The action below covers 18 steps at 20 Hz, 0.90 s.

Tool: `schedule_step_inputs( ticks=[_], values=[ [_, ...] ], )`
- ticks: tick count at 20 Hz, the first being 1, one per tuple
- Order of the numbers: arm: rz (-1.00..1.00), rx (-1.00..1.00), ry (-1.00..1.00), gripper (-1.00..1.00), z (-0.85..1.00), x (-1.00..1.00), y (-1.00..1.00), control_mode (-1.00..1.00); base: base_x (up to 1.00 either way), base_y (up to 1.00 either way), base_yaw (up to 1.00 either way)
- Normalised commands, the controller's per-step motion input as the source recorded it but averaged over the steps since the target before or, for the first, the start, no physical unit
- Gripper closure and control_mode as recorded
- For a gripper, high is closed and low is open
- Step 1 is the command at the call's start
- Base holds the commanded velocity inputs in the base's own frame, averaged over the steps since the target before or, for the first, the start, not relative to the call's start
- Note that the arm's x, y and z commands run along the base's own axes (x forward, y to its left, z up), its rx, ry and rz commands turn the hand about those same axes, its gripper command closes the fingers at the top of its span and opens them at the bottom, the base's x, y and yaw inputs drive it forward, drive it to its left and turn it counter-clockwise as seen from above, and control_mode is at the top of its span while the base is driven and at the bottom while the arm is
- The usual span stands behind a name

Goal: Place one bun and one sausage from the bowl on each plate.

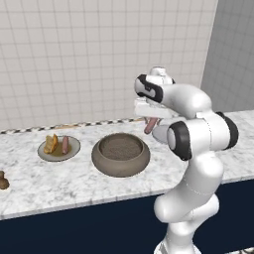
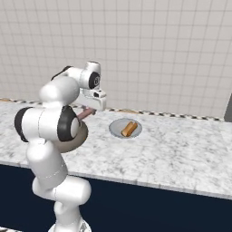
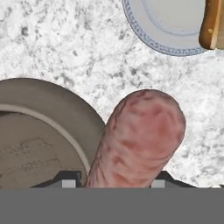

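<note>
At left of the left base view, the olive-centred round plate (image 1: 59, 148) is carrying a bun and sausage; centre, the speckled grey-brown stone bowl (image 1: 120, 154) is sitting empty. Right of it, the gripper (image 1: 150, 124) is pinching a pink-brown sausage (image 3: 138, 138) — soft, probably slippery, best held mid-length — with the arm folded high, heading toward the pale grey plate (image 2: 125, 128).

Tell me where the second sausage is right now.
The sausage is in the gripper, held in the air above the counter between the bowl and the pale grey plate that already holds a bun.
</note>
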Motion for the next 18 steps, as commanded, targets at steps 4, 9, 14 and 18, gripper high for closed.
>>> schedule_step_inputs(
  ticks=[4,9,14,18],
  values=[
    [0.0,0.0,0.02,1.0,-0.08,0.25,-0.72,-1.0,0.0,0.0,0.0],
    [0.0,0.0,0.01,1.0,-0.44,0.21,-0.71,-1.0,0.0,0.0,0.0],
    [0.0,0.0,0.01,1.0,-0.48,0.34,-0.43,-1.0,0.0,0.0,0.0],
    [0.0,0.0,0.02,1.0,-0.3,0.55,-0.26,-1.0,0.0,0.0,0.0]
  ],
)
